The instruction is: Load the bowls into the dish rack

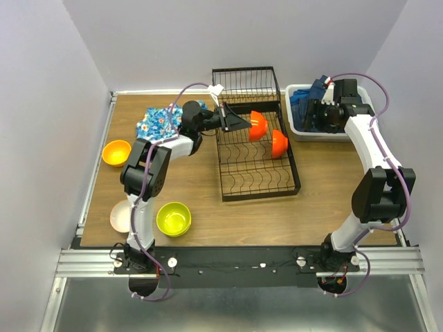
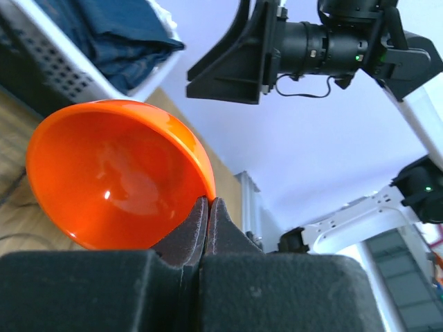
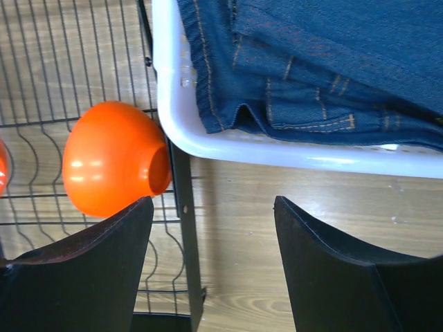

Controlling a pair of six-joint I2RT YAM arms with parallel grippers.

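Jaws of the left gripper (image 2: 208, 225) were seen clenched on the rim of a red-orange bowl (image 2: 118, 173), the dark pads pressed together with only the bowl's thin edge between them. From above, that bowl was held tilted on its side over the middle of the dish rack (image 1: 261, 192), its opening turned toward the gripper. Whether it touched the wires could not be told.

A second red-orange bowl (image 3: 114, 166) was found inside the rack near its right edge, lying on its side on the curved dividers, just beside the rack's black frame bar. In the right wrist view its opening was hidden, and a sliver of orange was cut off at the left edge of that view.

The jaws of the right gripper (image 3: 211, 256) were spread wide with nothing between them. They were held near the rim of the white basket (image 3: 228, 146), on the side facing the rack, where folded blue clothes (image 3: 311, 69) were packed. In the top view this gripper was largely lost against the dark clothes.

On the surface (image 1: 201, 183), left of the rack, a yellow-orange bowl (image 1: 116, 153), a lime-green bowl (image 1: 174, 218) and a pale bowl (image 1: 120, 216) were set apart from one another. The pale one was partly covered by the left arm. A patterned cloth (image 1: 154, 122) was partly hidden behind the left wrist.
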